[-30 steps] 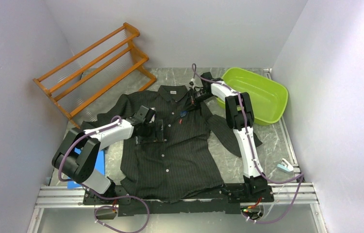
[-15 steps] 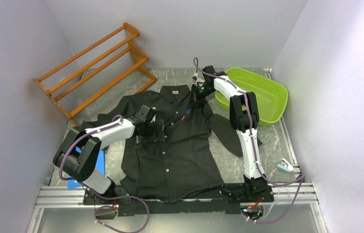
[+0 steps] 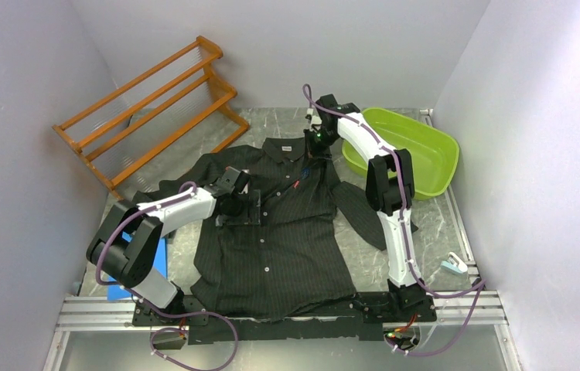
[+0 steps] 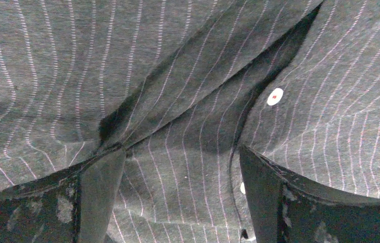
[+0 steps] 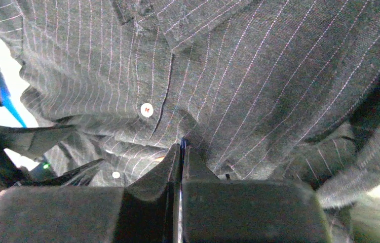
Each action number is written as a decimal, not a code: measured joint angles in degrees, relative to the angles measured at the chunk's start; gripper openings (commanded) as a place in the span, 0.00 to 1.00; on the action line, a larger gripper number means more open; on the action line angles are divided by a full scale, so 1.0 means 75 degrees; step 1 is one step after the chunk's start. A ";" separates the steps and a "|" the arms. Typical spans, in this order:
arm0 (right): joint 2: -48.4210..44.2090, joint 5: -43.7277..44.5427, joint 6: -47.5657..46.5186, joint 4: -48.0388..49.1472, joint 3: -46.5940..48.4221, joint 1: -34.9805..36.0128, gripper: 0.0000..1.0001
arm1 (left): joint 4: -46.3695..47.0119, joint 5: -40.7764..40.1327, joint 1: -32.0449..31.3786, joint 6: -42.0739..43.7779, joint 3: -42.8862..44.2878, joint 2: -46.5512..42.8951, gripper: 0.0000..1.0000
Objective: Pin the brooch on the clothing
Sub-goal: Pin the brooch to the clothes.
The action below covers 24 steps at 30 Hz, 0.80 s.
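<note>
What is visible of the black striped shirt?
The black long-sleeved shirt with fine pale pinstripes lies front up on the grey table, collar at the far end, sleeves spread. It looks like thin woven cloth, closed with small white buttons, creased at the chest. The open left claw rests on it; the shut right claw is near its collar.

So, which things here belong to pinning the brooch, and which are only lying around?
For the job:
- shirt
- left claw, open, pressed on the shirt
- right claw, shut, by the collar

Lying about:
- wooden rack
- green basin
- blue sheet beside the left arm
- small white item at the right
</note>
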 measured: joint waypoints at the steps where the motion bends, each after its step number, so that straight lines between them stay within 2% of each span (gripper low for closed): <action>1: 0.0000 0.0207 0.0000 -0.0146 0.0114 0.0044 0.00 | -0.0023 -0.0038 0.0000 0.0055 0.0012 0.0000 0.90; 6: -0.0055 0.1376 -0.0003 -0.0568 0.0554 0.0361 0.00 | -0.0058 -0.0122 0.0006 0.0303 0.0029 -0.0020 0.90; 12: -0.0525 0.2346 0.0038 -0.0612 0.0277 0.0796 0.00 | 0.0379 0.0052 0.0015 0.0699 0.0029 -0.0478 0.87; 15: -0.0772 0.2731 0.0087 -0.0606 0.0187 0.0994 0.00 | 0.1151 0.0332 0.0023 0.0965 0.0023 -0.0874 0.86; 19: -0.1058 0.3241 0.0347 -0.0493 0.0061 0.1183 0.00 | 0.2824 0.0988 0.0029 0.1396 -0.0187 -0.1174 0.82; 24: -0.1486 0.3637 0.0898 -0.0248 -0.0300 0.1209 0.00 | 0.4954 0.1868 0.0026 0.1903 -0.0729 -0.1070 0.73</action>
